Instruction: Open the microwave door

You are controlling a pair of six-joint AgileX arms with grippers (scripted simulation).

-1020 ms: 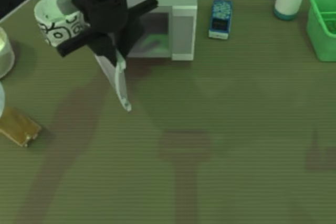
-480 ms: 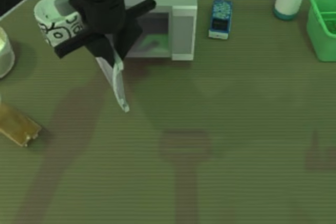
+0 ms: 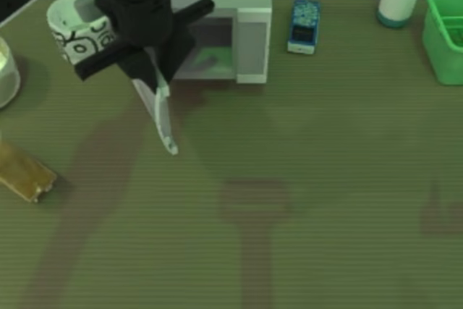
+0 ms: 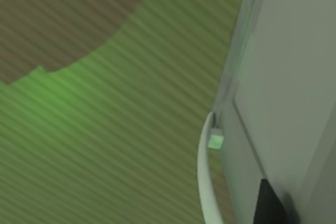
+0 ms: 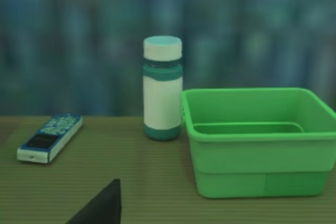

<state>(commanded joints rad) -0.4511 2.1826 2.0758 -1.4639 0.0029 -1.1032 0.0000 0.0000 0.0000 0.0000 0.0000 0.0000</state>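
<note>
From above, the microwave (image 3: 228,19) stands at the table's (image 3: 325,179) far edge, left of centre, and its door (image 3: 163,117) is swung out toward the near side, seen edge-on as a thin pale strip. The cavity is open to view. The left arm covers the door's hinge end, and its gripper (image 3: 148,70) sits at the door's upper part; whether its fingers are clamped or spread I cannot tell from any view.

The left wrist view gives only a close look at the door (image 4: 273,103): the grey panel, the curved pale handle (image 4: 206,182) with a small mount block, and bare table behind. The right wrist view shows what the top view crops: the full green bin (image 5: 257,140), the bottle (image 5: 163,87) just beside it and the remote (image 5: 50,137) lying flat, well apart from the bottle. A dark finger of the right gripper shows at the bottom of that view.

Near the door's free edge the table is open. A patterned cup (image 3: 76,27) stands left of the arm; a brown block (image 3: 25,171) lies at the left edge.
</note>
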